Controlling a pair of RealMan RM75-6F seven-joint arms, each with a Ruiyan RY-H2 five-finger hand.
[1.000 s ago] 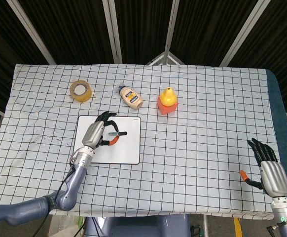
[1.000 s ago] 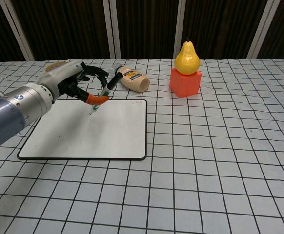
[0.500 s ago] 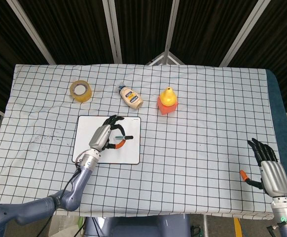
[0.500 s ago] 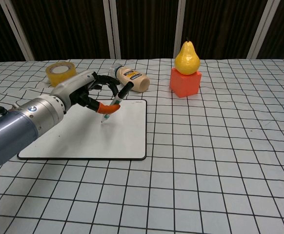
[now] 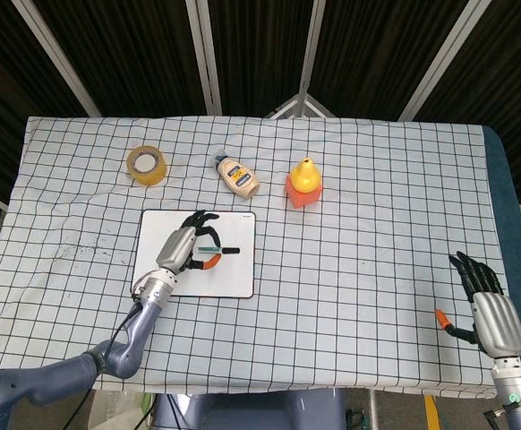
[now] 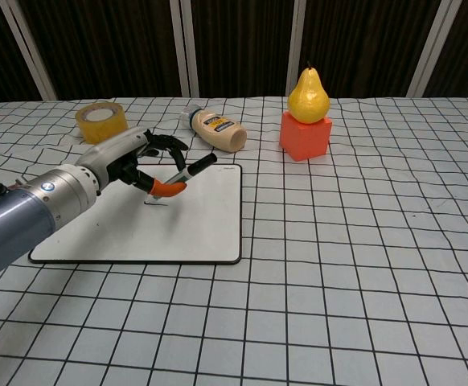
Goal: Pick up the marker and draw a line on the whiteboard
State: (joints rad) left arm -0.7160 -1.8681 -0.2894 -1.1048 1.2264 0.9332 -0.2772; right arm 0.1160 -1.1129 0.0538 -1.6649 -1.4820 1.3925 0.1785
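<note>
The marker (image 6: 179,174) is picked up, its tip low over the whiteboard (image 6: 202,225), near the middle; a faint short mark may show beneath. Drawing looks barely begun. Its long axis slants, tip down-left, cap up-right. The left hand (image 6: 129,157) grips it; the right hand (image 5: 489,309) rests with its fingers spread and nothing in them by the table's near right corner.

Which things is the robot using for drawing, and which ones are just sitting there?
Using:
left hand, holding the marker
whiteboard, under the marker tip

Just sitting there:
tape roll
bottle lying on its side
pear on the red block
right hand, holding nothing
</note>
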